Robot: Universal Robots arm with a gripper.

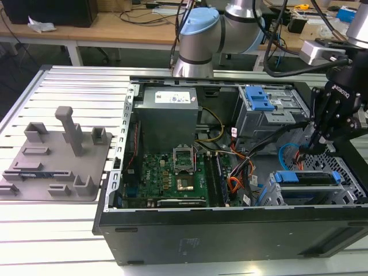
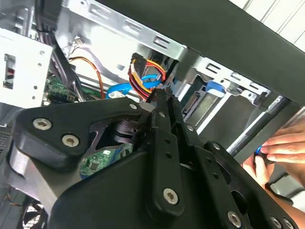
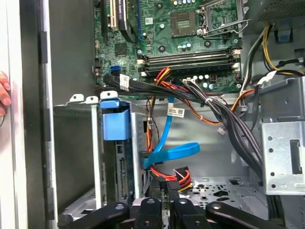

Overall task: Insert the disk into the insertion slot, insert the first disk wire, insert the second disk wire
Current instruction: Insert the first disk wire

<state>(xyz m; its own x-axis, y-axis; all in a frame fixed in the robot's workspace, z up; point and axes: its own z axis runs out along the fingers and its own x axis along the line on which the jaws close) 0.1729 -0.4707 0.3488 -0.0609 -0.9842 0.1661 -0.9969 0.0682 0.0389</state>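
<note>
case (image 1: pixel 230 230): lay open on the slatted table (image 1: pixel 69 230). Its walls boxed in the work, so the only free way in was from above.
drive cage (image 1: pixel 352 172): sat in the case corner at the exterior view's right. Sheet-metal edges stood close on both sides, with little sideways room.
hard drive (image 1: pixel 305 177): sat in the cage in its blue carrier, so the slot step looked done. Its connector end faced the gripper.
gripper (image 3: pixel 167 194): sat low in the case, just beside the drive's end. Fingers were pressed together, apparently pinching the plug end of the red-orange wires (image 3: pixel 159 174).
hand (image 2: pixel 281 148): a person's, beyond the case rim and apart from the gripper. Worth keeping the wrist off that side.
black cable trunk (image 3: pixel 228 119): ran across above the bare case floor. Judged a snag risk for the wrist.
blue flat cable (image 3: pixel 174 151): lay loose and looped, just beside the red-orange wires. It could get trapped at the socket.
plug (image 3: pixel 177 183): black and small. Judged best kept square to the socket and pushed straight without twist. The wires looked short on slack.
</note>
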